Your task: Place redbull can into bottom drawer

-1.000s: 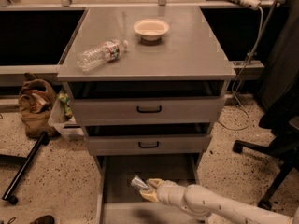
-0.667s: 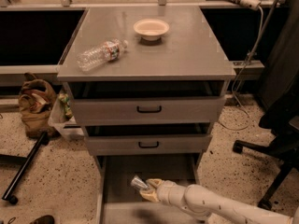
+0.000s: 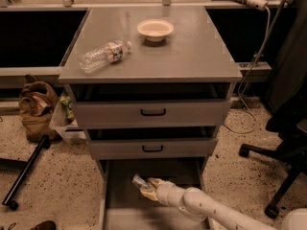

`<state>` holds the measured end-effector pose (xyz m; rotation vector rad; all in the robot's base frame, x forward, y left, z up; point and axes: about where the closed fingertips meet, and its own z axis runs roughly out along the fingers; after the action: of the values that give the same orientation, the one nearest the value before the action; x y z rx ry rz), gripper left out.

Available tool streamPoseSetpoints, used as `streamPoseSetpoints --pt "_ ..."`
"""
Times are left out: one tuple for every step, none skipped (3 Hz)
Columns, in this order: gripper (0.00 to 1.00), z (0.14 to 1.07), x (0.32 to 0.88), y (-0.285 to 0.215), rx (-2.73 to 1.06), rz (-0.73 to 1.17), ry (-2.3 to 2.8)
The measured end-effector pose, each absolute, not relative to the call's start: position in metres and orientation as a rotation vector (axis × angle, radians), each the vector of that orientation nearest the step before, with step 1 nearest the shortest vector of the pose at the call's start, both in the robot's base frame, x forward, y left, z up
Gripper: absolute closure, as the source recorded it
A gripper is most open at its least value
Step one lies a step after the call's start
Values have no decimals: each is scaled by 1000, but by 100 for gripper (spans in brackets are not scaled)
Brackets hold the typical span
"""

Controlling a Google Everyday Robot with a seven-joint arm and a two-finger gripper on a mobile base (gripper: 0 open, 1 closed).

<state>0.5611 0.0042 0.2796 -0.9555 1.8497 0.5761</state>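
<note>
The bottom drawer (image 3: 117, 200) is pulled out, a flat grey tray with low walls under the two upper drawers. My gripper (image 3: 147, 188) reaches into it from the lower right on a white arm. Its fingers are shut on the redbull can (image 3: 139, 181), a small silver can held tilted, low over the drawer floor near the drawer's middle. Whether the can touches the floor cannot be told.
A clear plastic bottle (image 3: 103, 55) lies on the cabinet top, with a white bowl (image 3: 155, 29) behind it. The two upper drawers (image 3: 152, 112) stand slightly open. A brown bag (image 3: 36, 107) sits on the floor at left, an office chair base (image 3: 273, 176) at right.
My gripper and the can have shifted slightly toward the back left of the bottom drawer. Nothing else has moved.
</note>
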Motion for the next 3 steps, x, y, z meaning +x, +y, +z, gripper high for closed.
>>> streamPoseSetpoints --pt "100 251 578 6 -920 561 1843" --pt "100 226 578 0 -907 532 1871" --pt "100 217 578 -8 -929 460 1888"
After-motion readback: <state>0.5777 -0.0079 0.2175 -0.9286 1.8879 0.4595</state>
